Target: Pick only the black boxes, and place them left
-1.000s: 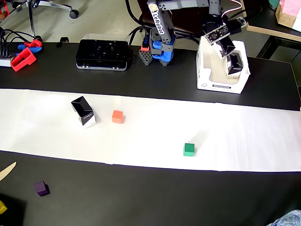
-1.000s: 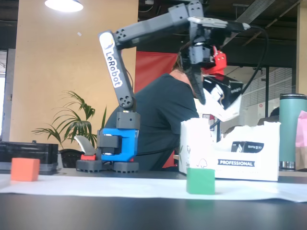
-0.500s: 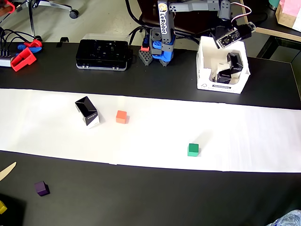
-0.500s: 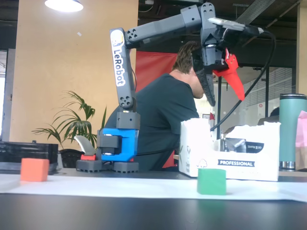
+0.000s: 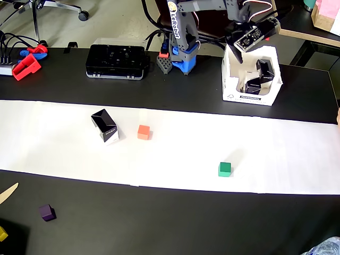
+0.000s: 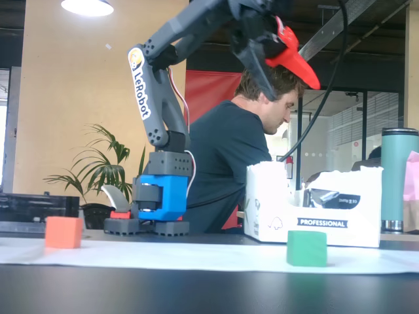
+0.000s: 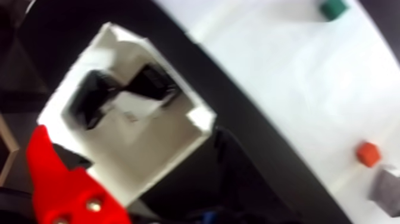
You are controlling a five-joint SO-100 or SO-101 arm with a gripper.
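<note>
One black box [image 5: 104, 126] lies on the white paper strip at the left in the overhead view; its grey end shows at the right edge of the wrist view [image 7: 387, 184]. Two more black boxes [image 5: 264, 69] [image 5: 252, 86] sit inside a white open carton [image 5: 229, 79]; they also show in the wrist view [image 7: 89, 98] [image 7: 152, 83]. My gripper [image 5: 241, 53] hangs above the carton, open and empty. In the fixed view [image 6: 294, 91] it is well above the carton [image 6: 314, 222]. Its red finger [image 7: 59, 184] shows at the lower left of the wrist view.
An orange cube [image 5: 143, 132] and a green cube [image 5: 224, 169] lie on the paper; a purple cube [image 5: 47, 212] lies on the dark table in front. A large flat black case [image 5: 117, 61] stands left of the arm base [image 5: 180, 61]. Red parts [image 5: 26, 64] lie far left.
</note>
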